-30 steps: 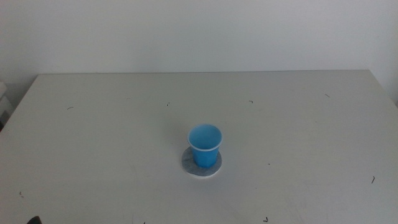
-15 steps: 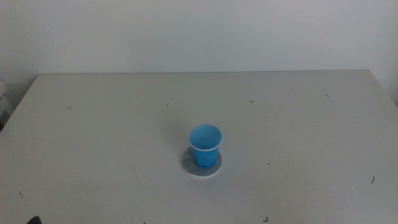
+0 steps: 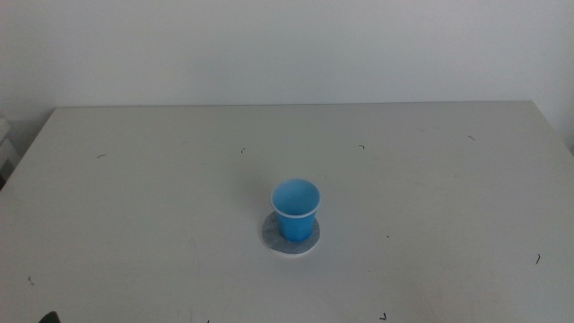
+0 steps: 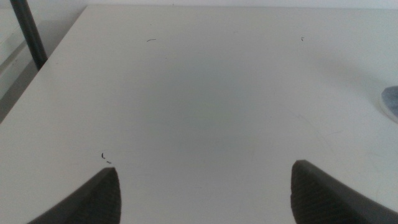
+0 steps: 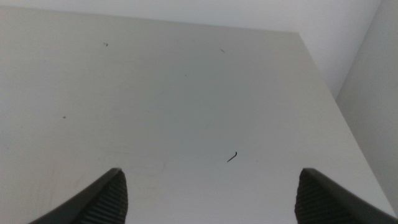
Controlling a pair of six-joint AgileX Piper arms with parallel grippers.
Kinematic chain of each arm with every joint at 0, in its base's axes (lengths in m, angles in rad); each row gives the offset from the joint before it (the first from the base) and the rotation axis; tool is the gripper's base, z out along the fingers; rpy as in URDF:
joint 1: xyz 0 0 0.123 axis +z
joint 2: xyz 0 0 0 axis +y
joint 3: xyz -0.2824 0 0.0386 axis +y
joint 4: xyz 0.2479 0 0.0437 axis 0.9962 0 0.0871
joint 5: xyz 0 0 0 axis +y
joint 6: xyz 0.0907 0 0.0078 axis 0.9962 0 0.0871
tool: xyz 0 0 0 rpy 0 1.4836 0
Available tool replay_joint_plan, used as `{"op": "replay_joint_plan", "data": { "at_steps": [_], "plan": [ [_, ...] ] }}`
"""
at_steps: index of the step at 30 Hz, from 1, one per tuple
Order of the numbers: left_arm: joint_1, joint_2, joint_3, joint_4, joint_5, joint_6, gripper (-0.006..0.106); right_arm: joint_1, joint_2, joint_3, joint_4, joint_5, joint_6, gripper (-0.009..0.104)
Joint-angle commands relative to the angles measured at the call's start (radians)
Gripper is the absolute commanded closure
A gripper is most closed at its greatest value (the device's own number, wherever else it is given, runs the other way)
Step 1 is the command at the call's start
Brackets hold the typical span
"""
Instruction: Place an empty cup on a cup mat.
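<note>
The bright blue cup stands upright on the grey round cup mat near the middle of the table in the middle view, empty inside. No gripper touches it. A sliver of the mat's edge shows in the left wrist view. My left gripper is open over bare table near the front left, well away from the cup. My right gripper is open over bare table near the front right edge. Only a dark tip of the left arm shows at the middle view's bottom edge.
The white table has small dark specks. Its right edge and left edge show in the wrist views. A dark post stands off the table's left side.
</note>
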Motion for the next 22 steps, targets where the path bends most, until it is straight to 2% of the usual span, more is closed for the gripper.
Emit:
{"op": "replay_joint_plan", "data": {
  "at_steps": [1, 22],
  "plan": [
    [0.001, -0.011, -0.006, 0.0, -0.066, -0.011, -0.005, -0.007, -0.026, 0.004, -0.011, -0.1, -0.01, 0.001],
    [0.001, -0.011, -0.006, 0.0, -0.066, -0.011, -0.005, -0.007, -0.026, 0.085, 0.004, -0.157, -0.01, 0.001]
  ]
}}
